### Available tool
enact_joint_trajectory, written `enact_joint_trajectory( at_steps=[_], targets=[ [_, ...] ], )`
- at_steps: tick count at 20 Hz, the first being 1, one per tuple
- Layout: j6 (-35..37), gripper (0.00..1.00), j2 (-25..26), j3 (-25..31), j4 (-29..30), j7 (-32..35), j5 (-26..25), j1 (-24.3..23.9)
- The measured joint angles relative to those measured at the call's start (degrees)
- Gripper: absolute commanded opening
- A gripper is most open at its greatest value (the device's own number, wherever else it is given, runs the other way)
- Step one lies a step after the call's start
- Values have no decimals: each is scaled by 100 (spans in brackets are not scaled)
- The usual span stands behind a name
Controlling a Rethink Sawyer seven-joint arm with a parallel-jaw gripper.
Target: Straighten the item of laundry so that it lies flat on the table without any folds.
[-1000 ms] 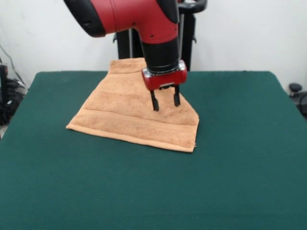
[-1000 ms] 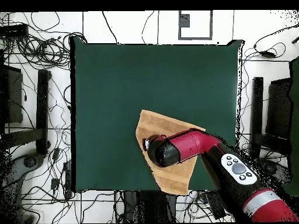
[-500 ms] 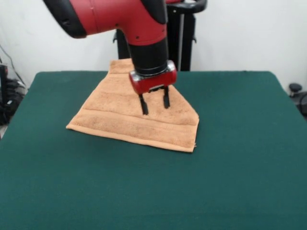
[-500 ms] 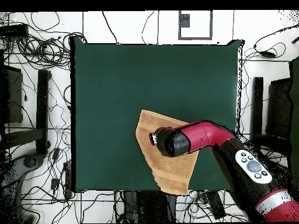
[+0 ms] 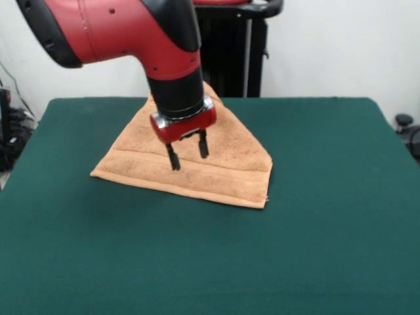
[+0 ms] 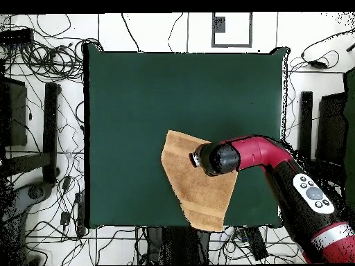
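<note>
One folded flap remains, so we should lower our empty, parted tool (image 5: 187, 151) squarely onto the towel (image 5: 223, 174) edge (frame centre-left) and pinch only the top layer.

wall (image 5: 328, 46): white | floor (image 6: 41, 235): white tiles | wires (image 6: 41, 55): black, lots, lying all around

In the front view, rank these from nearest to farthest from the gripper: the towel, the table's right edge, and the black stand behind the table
1. The towel: right below the open gripper, under its tips.
2. The black stand: behind the table, up and to the right of the gripper.
3. The table's right edge: far off to the picture's right.
</note>
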Motion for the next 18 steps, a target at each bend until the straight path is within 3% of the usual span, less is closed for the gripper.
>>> enact_joint_trajectory(
  at_steps=[10, 18],
  targets=[
    [631, 100, -8, 117, -399, -673, 34, -4],
    [817, 100, -466, 260, -415, -894, 92, -25]
  ],
)
